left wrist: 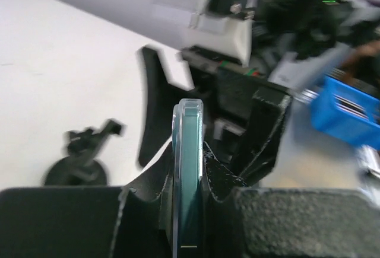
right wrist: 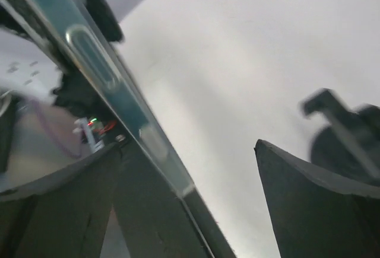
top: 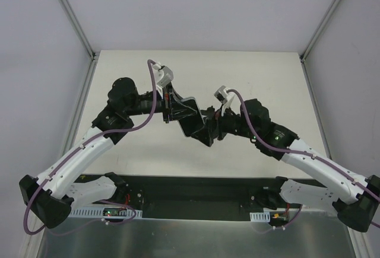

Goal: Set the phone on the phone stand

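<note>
- Two arms meet above the desk point(left wrist: 53, 62); phone point(left wrist: 188, 133) is airborne, edge-on, pinched in left gripper point(left wrist: 187, 181).
- Right gripper point(right wrist: 190, 148) is spread wide and holds nothing; phone lies just beside one finger.
- Looks like a handover or regrasp; stand point(left wrist: 80, 157) is on the desk nearby, unloaded.
- Next move: line the phone up with the clamp, then lower it.
- Phone is a thin glossy slab with a silvery rim, likely slippery. Stand is black: disc base, thin stem.

Over the middle of the worktop point(top: 267, 74), the phone point(left wrist: 188, 169) stands edge-on between the left pincer point(left wrist: 187, 190)'s fingers. In the left wrist view, the phone stand point(left wrist: 80, 160) rests on the worktop at 9 o'clock of it, apart. In the top view, the right pincer point(top: 209, 127) lies at 4 o'clock of the phone.
</note>
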Robot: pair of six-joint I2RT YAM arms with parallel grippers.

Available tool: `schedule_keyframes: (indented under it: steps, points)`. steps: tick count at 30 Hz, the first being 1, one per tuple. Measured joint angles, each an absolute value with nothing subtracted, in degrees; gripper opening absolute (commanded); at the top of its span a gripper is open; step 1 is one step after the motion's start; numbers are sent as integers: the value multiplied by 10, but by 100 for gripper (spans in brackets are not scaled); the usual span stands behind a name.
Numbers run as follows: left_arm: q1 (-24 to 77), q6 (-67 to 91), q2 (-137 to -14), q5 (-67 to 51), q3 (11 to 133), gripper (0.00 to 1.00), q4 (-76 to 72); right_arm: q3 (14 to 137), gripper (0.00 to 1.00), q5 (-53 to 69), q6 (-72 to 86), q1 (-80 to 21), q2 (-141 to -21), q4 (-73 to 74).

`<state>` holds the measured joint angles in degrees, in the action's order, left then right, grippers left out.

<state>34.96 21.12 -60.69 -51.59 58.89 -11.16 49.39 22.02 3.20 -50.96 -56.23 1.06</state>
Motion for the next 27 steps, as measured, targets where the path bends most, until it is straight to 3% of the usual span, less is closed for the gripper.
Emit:
schedule_keyframes:
  steps: [6, 8, 12, 19, 21, 27]
  points:
    - [349, 132, -531, -301, 576, 0, -39, 630, 99, -58, 81, -507, -609, 240]
    - [349, 119, -511, -261, 573, 0, -32, 654, 89, -121, 111, -506, -626, 296]
    - [349, 106, -503, -220, 573, 0, -31, 671, 49, -206, 156, -506, -657, 380]
    - [349, 100, -517, -200, 572, 0, -12, 672, 49, -246, 187, -506, -687, 414]
    - [349, 100, -518, -200, 572, 0, -10, 672, 43, -248, 188, -506, -693, 411]
    - [349, 100, -525, -201, 572, 0, -10, 661, 42, -243, 178, -507, -700, 361]
